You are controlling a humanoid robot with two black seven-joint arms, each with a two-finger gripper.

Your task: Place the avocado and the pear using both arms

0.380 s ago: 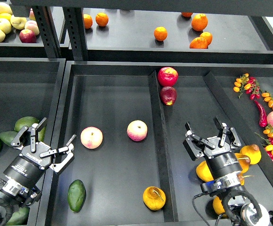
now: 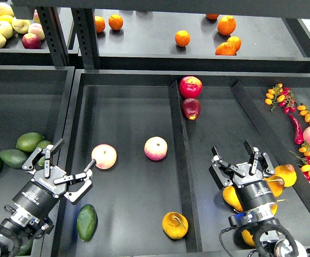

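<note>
The avocado [image 2: 87, 221] lies dark green and elongated at the front left of the middle tray [image 2: 128, 107]. My left gripper [image 2: 73, 156] is open and empty, above and just left of the avocado, over the tray's left wall. The pear [image 2: 175, 225], yellow-orange with a brown blotch and a thin stem, lies at the front of the same tray beside the divider [image 2: 178, 144]. My right gripper [image 2: 236, 155] is open and empty in the right compartment, to the right of and beyond the pear.
Two peaches [image 2: 104, 156] [image 2: 156, 148] lie mid-tray. Two red apples [image 2: 190, 86] sit on the divider's far end. More yellow fruit [image 2: 285, 174] lies under my right arm, several avocados [image 2: 29, 141] in the left tray. Oranges [image 2: 182, 38] are on the back shelf, chillies and small tomatoes [image 2: 296, 128] far right.
</note>
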